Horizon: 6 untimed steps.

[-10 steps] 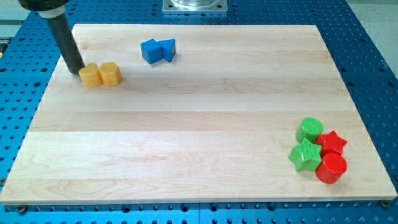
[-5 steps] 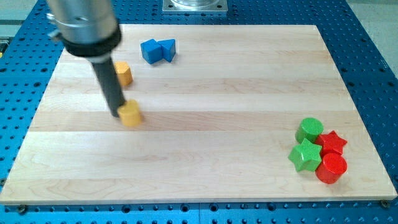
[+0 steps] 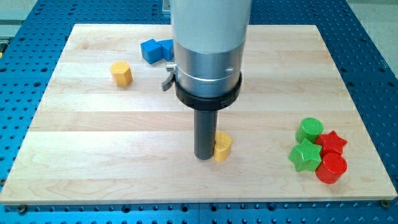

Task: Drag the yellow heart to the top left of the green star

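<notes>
The yellow heart lies on the wooden board, right of centre toward the view's bottom. My tip touches its left side. The green star sits at the view's right, well to the right of the heart, in a cluster with other blocks. The arm's big grey body hides the board's upper middle.
A green cylinder, a red star and a red cylinder crowd the green star. A yellow hexagonal block sits at upper left. Two blue blocks lie near the view's top, partly hidden by the arm.
My tip has pushed the yellow heart far to the right and toward the view's bottom, away from the yellow hexagonal block, which stayed near upper left.
</notes>
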Motion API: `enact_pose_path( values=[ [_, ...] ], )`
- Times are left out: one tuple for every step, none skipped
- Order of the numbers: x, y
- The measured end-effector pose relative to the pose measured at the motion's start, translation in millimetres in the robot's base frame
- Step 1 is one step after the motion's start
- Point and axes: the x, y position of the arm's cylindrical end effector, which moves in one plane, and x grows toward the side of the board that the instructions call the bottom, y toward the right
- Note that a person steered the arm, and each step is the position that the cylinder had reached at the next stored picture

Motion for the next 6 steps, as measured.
enact_pose_path(
  values=[
    [1, 31],
    [0, 88],
    [-12, 85],
    [-17, 108],
    [-17, 119],
    [-17, 74]
  ],
)
